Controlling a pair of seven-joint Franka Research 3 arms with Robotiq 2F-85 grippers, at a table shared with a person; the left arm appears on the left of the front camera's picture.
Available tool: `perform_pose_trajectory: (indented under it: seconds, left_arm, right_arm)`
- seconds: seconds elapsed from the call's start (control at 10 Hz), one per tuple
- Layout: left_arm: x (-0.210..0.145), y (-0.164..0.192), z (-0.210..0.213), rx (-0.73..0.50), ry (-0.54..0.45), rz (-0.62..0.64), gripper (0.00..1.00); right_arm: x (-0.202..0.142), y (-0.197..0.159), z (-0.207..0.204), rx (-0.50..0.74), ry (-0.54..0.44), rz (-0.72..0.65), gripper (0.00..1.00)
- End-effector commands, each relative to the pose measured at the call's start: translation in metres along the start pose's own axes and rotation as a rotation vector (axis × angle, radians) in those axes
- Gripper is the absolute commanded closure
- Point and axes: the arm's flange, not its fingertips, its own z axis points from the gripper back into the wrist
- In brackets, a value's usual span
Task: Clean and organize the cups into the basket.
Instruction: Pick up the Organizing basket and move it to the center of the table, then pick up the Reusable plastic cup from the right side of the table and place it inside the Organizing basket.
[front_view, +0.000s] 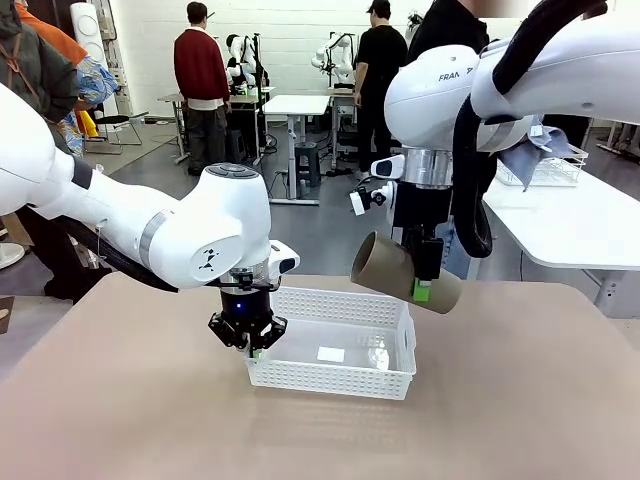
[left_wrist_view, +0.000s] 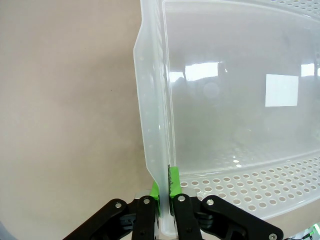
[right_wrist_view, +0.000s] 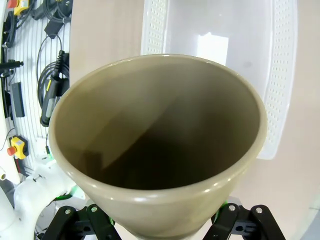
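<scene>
1. Tan cup (front_view: 385, 265) was up in the air, grasped across its body by the right gripper (front_view: 424, 290), with a green pad showing on its near side towards the narrow end. It lay tilted, mouth up and toward the robot's left, base dipping toward the right.
2. In the right wrist view you looked straight down into the cup's (right_wrist_view: 160, 145) wide mouth. The black fingers poked out on both sides under its rim, and the basket (right_wrist_view: 282, 75) sat well below it.
3. The white basket (front_view: 330, 378) sat mid-table with its long sides running left to right and holes all along its walls. Its floor was plain plastic with a pale rectangular patch near the middle.
4. The left gripper (front_view: 252, 345) was clenched on the basket's left short wall, close to the near corner. In the left wrist view the pads (left_wrist_view: 155, 190) squeezed that thin wall from both faces, one inside the basket and one outside.
5. The cup hung by the basket's right end, apart from the rim.
6. Room-wise, the beige table (front_view: 120, 400) stretched open to the left, front and right of the basket.
7. The right arm came down just past the basket's right end, and the left arm crowded the left end.
</scene>
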Motion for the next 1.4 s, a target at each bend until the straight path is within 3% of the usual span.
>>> perform_pose_trajectory:
  seconds: [0.0, 0.2, 0.5, 0.8, 1.3]
  left_arm:
    - [-0.003, 0.003, 0.000, 0.003, -0.007, -0.014, 1.00]
    - [-0.003, 0.003, 0.000, 0.003, -0.007, -0.014, 1.00]
    - [-0.003, 0.003, 0.000, 0.003, -0.007, -0.014, 1.00]
    - [-0.003, 0.003, 0.000, 0.003, -0.007, -0.014, 1.00]
    - [-0.003, 0.003, 0.000, 0.003, -0.007, -0.014, 1.00]
  right_arm:
    - [0.000, 0.000, 0.000, 0.000, 0.000, 0.000, 0.18]
    - [0.004, 0.005, -0.009, -0.082, -0.098, 0.022, 0.18]
    - [0.002, -0.010, -0.035, -0.033, -0.180, 0.017, 0.18]
    - [0.018, -0.020, -0.056, 0.031, -0.223, 0.022, 0.18]
    - [0.038, -0.041, -0.094, 0.085, -0.209, 0.043, 0.18]
